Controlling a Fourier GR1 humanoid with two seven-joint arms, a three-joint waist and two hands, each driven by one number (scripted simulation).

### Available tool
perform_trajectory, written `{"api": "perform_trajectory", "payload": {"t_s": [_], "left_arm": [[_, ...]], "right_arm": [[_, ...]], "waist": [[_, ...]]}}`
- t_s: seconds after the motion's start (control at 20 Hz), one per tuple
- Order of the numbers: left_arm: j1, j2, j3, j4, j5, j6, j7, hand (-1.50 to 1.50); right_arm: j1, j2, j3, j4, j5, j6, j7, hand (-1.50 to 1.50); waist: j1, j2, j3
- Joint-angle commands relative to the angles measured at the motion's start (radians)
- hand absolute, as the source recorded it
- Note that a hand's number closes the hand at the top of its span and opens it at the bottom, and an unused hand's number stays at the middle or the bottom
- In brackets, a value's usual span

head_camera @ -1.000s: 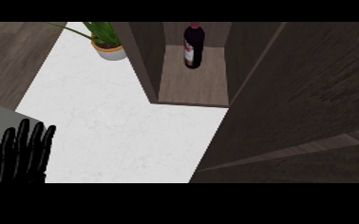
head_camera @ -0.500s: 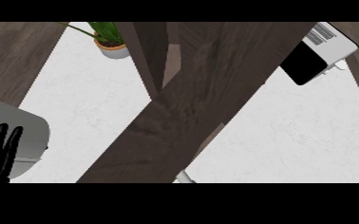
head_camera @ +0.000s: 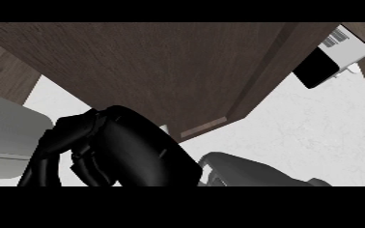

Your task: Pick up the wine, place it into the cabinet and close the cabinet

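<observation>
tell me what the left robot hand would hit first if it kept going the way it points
Most likely the dark wood cabinet door. The left robot hand is curled just below it, knuckles toward its lower edge. Depth is unclear, so it may already be touching.

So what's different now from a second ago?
The cabinet door has swung shut, hiding the wine bottle and plant that showed before. The left hand, earlier resting open at the left edge, now sits curled below the door. The white counter is unchanged.
</observation>
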Motion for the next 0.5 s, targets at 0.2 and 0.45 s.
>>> {"api": "perform_trajectory", "payload": {"t_s": [0.2, 0.45], "left_arm": [[-0.022, 0.051, 0.094, 0.029, 0.087, -0.071, 0.060, -1.50], [-0.054, 0.072, 0.156, 0.053, 0.116, -0.085, 0.070, -1.50]], "right_arm": [[-0.303, 0.003, -0.134, 0.358, -0.344, 0.107, -0.058, 1.50], [-0.327, 0.003, -0.128, 0.508, -0.557, 0.357, -0.030, 1.50]], "waist": [[0.009, 0.012, 0.002], [0.007, 0.020, 0.002]]}}
